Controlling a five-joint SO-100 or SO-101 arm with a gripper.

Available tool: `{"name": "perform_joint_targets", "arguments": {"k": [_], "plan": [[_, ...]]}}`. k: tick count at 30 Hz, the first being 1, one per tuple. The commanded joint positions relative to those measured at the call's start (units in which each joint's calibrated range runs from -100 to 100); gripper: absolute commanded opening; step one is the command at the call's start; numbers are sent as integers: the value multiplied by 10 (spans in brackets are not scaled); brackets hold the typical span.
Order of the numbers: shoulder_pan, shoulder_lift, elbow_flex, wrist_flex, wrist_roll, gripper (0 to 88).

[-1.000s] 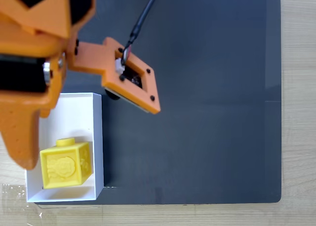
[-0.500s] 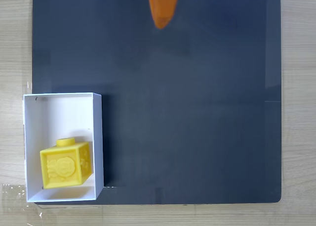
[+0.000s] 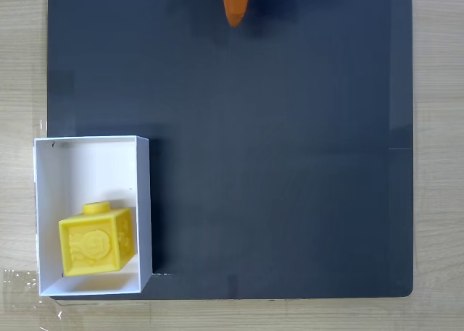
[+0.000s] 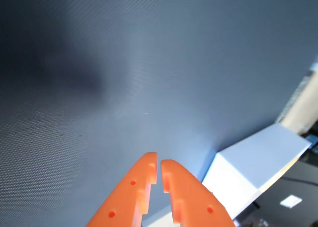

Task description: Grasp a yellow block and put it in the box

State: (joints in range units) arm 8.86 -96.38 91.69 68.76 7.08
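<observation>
Fixed view first: we see the dark mat (image 3: 275, 143) covering most of the wooden table (image 3: 438, 157), and at its lower left the box (image 3: 94, 157), white and open-topped, with the yellow block (image 3: 96, 242) sitting inside against the near end, stud up. We judge the placing done, so the step in hand is the retreat; the next move calls only for the arm to park clear of the box. The gripper (image 4: 159, 167) shows in the wrist view with its orange fingers nearly touching, a thin slit between them, holding nothing. Against half a second ago, the orange tip (image 3: 235, 3) at the top edge has pulled further out; a second ago the arm loomed over the box
</observation>
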Motion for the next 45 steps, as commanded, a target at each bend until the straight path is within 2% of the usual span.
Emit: {"name": "perform_joint_targets", "arguments": {"k": [1, 45], "plan": [[5, -17, 12, 4, -1, 10], [6, -25, 15, 4, 3, 10]]}}
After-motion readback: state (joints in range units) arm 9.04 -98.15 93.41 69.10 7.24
